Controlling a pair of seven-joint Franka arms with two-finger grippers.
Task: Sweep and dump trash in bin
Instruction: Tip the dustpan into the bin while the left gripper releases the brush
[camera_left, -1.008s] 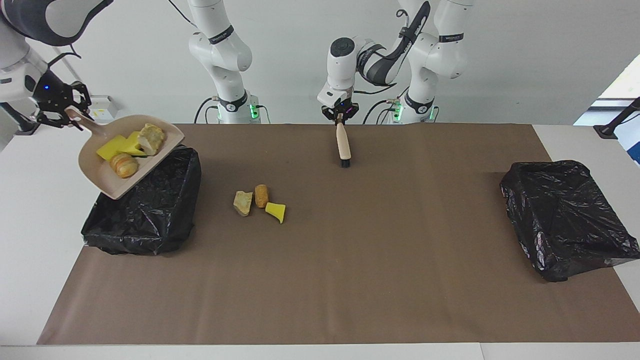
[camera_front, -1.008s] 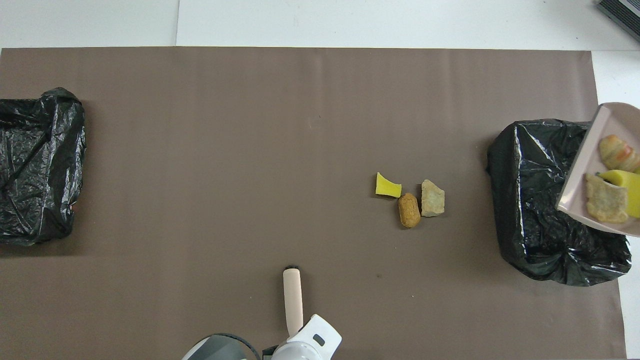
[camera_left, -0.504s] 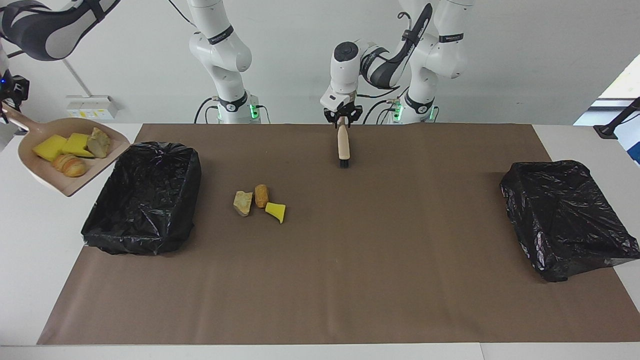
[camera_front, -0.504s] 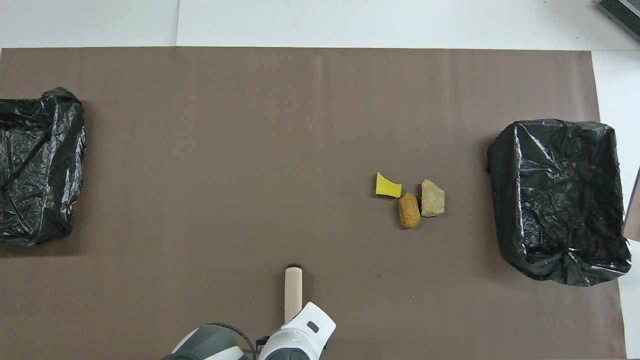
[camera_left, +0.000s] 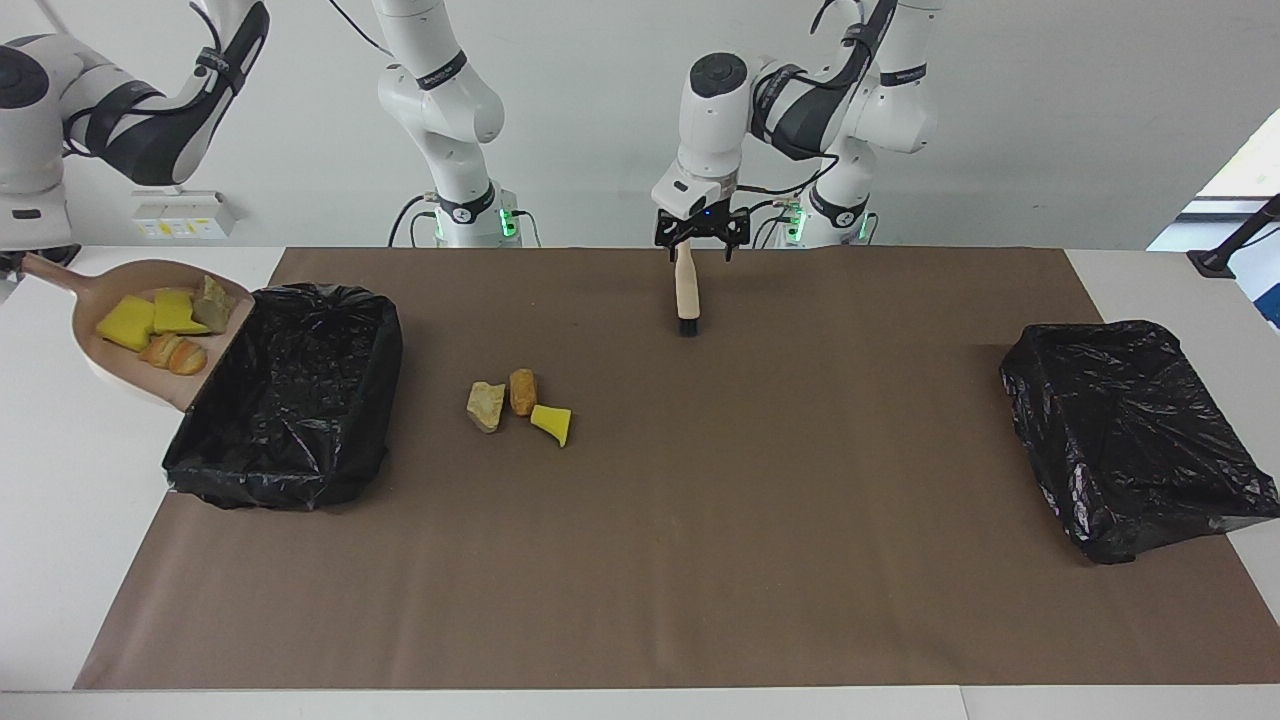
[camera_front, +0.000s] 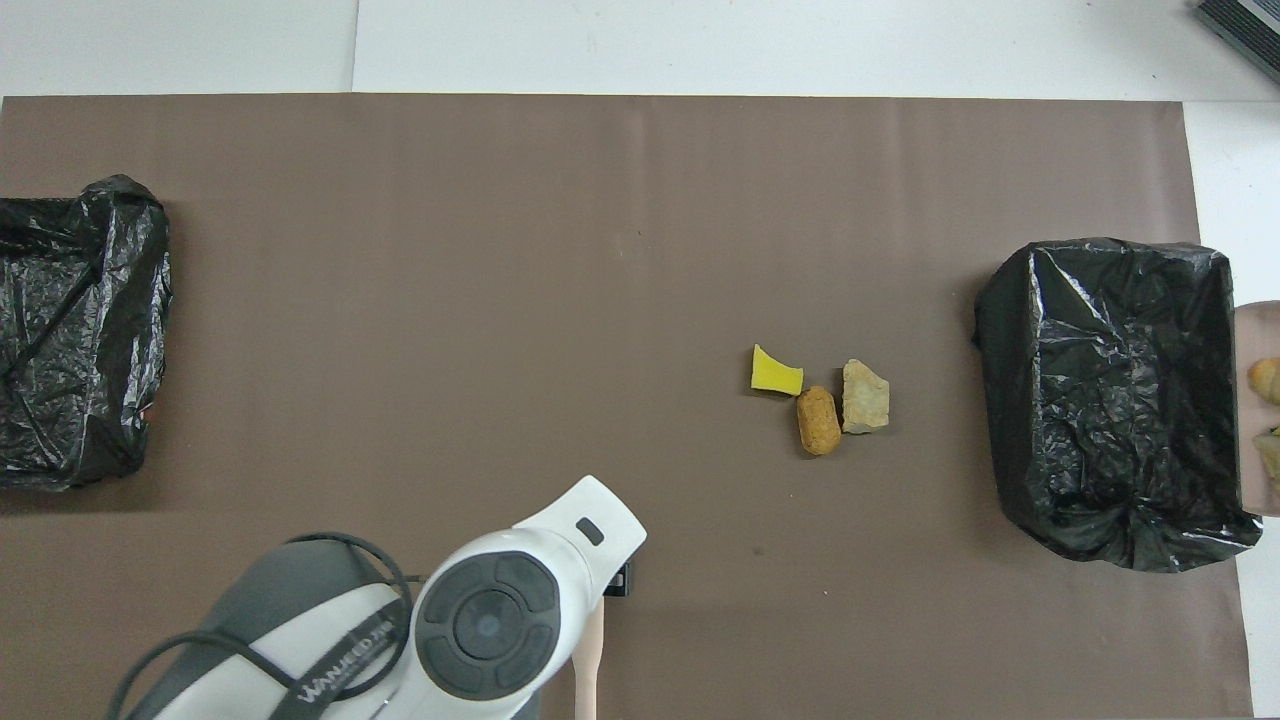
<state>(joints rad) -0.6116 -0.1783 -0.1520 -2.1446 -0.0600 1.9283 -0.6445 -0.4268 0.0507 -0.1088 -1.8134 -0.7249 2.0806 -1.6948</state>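
Three chunks of trash lie together on the brown mat: a tan one (camera_left: 486, 405) (camera_front: 864, 396), an orange-brown one (camera_left: 522, 390) (camera_front: 818, 420) and a yellow one (camera_left: 552, 423) (camera_front: 776, 371). Several more chunks sit in the pink dustpan (camera_left: 140, 368) (camera_front: 1258, 330). My right gripper (camera_left: 12, 258), at the picture's edge, is shut on its handle. The pan's lip reaches the rim of the black-lined bin (camera_left: 290, 400) (camera_front: 1110, 400) at the right arm's end. The brush (camera_left: 686, 290) lies on the mat close to the robots. My left gripper (camera_left: 700, 238) hangs open over its handle end.
A second black-lined bin (camera_left: 1130, 430) (camera_front: 70, 330) stands at the left arm's end of the table. In the overhead view the left arm (camera_front: 480, 620) covers most of the brush. White tabletop borders the mat.
The right arm drew the loaded dustpan back from over the bin and lowered it beside the rim. The left gripper opened, let go of the brush handle and rose.
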